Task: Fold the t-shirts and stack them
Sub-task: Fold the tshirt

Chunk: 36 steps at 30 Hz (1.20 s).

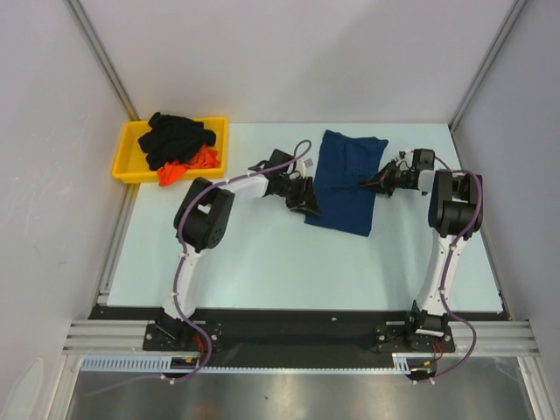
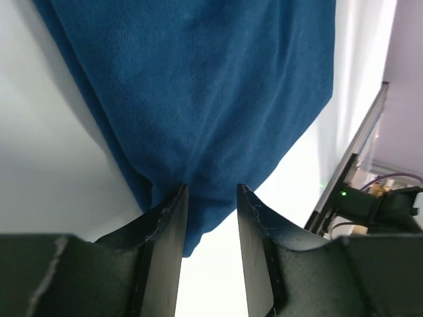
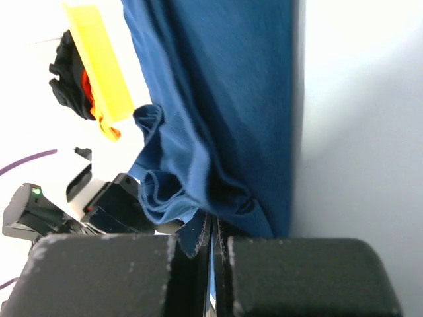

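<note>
left wrist view has the left claw (image 2: 211, 190) with its two fingers standing apart, a clear gap between them. a corner of the navy t-shirt (image 2: 198, 86) dips into the far part of that gap, and the pale counter (image 2: 53, 165) shows through below it. the cloth sits between the fingers, but nothing shows it being squeezed.

right wrist view has the right claw (image 3: 213, 221) pressed tight together, with only a thin seam left between its fingers. a fold of the same shirt is nipped in that seam. just ahead of the claw the cloth bunches into soft ridges, and farther out it lies smooth.

from the top view, the navy t-shirt lies on the far half of the counter, a little right of the middle. it is a long, narrow shape running from far to near. the left claw meets it at its left edge, close to the near left corner. the right claw meets it at its right edge, about halfway along. the shirt lies between the two claws.

well apart from it, in the far left corner of the counter, sits a yellow tray (image 1: 124, 159). a black t-shirt (image 1: 175, 136) is heaped in the tray. an orange-red t-shirt (image 1: 188, 166) pokes out from under the black one on the near side, reaching the tray's near rim.
</note>
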### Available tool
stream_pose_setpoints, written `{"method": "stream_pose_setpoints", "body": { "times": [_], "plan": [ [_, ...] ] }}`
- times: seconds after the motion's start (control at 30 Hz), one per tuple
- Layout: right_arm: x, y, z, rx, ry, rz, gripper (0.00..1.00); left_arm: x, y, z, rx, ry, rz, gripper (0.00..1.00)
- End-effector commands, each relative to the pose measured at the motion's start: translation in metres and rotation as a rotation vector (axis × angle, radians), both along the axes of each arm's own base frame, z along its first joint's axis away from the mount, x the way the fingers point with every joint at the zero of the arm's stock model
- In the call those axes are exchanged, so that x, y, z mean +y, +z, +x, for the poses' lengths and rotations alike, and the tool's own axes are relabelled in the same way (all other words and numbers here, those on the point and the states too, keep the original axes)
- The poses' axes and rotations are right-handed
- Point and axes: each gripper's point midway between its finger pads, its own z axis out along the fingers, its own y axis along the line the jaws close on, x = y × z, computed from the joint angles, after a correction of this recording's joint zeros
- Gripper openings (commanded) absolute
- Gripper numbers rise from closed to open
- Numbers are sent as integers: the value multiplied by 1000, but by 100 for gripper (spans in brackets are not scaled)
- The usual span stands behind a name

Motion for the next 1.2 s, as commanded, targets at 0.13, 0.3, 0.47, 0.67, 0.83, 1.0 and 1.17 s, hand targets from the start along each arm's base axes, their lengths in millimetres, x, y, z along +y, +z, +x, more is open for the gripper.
{"method": "stream_pose_setpoints", "body": {
  "times": [0.13, 0.3, 0.47, 0.67, 0.83, 1.0, 1.17],
  "plan": [
    [7, 65, 1, -77, 43, -6, 0, 6, 41, 6, -118, -6, -3, 44],
    [26, 57, -17, -49, 97, -19, 0, 9, 42, -4, -102, 8, -13, 45],
    [44, 51, -14, -109, 101, 30, 0, 8, 33, -5, -69, 18, -16, 45],
    [44, 42, 34, -176, 33, 82, 0, 10, 17, -6, -37, 37, 14, 45],
    [32, 26, 61, -128, -3, 27, 0, 14, 3, -11, -10, 41, 38, 45],
    [22, -10, 59, -57, -29, -15, 0, 14, 8, -10, -15, 43, 30, 45],
    [14, 1, 55, -38, -24, -36, 0, 12, 37, -5, -62, 40, 11, 46]
  ]
}}
